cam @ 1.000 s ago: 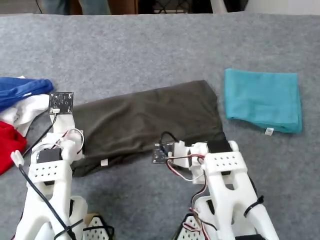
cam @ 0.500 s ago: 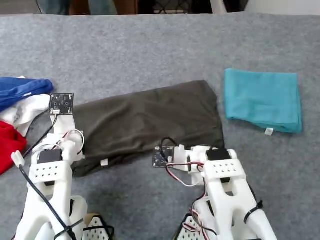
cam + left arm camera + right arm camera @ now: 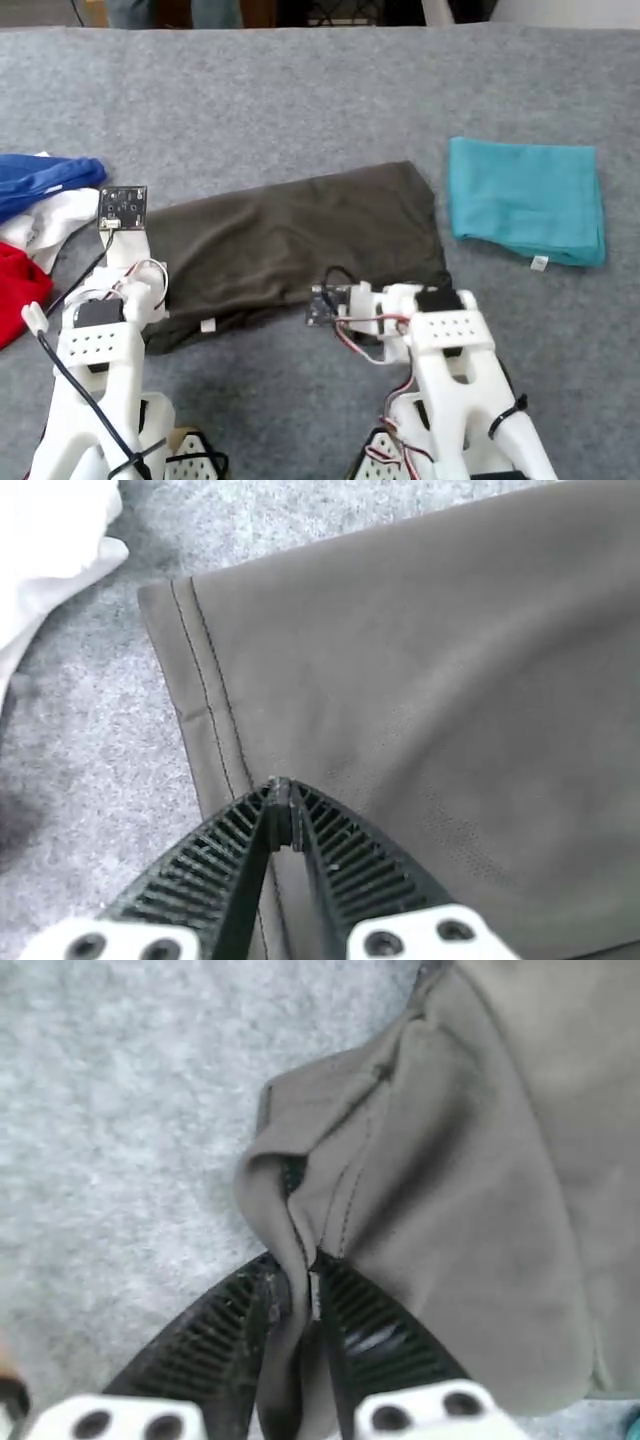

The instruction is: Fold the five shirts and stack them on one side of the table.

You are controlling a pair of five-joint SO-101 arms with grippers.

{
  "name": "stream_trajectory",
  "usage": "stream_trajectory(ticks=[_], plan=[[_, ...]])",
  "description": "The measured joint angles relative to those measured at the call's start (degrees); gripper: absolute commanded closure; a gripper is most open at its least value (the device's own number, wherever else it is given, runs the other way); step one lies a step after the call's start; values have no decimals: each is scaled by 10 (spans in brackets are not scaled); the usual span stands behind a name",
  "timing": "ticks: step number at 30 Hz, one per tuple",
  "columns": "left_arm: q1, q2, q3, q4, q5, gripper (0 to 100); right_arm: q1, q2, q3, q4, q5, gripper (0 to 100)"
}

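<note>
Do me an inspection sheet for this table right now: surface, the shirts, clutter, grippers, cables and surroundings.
Surface: grey table cover, lying flat.
Job's things: dark shirt half folded in the middle; teal shirt folded, lying apart from it; blue shirt, white shirt and red shirt heaped unfolded at the opposite edge.
Clutter: nothing seen.
Grippers: left gripper shut, tips on the dark shirt beside its hem; right gripper shut on a bunched edge of the dark shirt.
Cables: black cable along the left arm; thin wires at the right arm's wrist.
Surroundings: furniture behind the far edge.
</note>
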Motion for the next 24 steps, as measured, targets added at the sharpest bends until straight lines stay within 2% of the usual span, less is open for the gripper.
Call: stream_trajectory(ticks=[8,17,24], plan=[[0,0,0,0,0,971,4,45,-165,86,2,984],[0,0,0,0,0,971,4,299,-433,109,2,984],[0,0,0,0,0,971,-34,497,-642,165,34,984]])
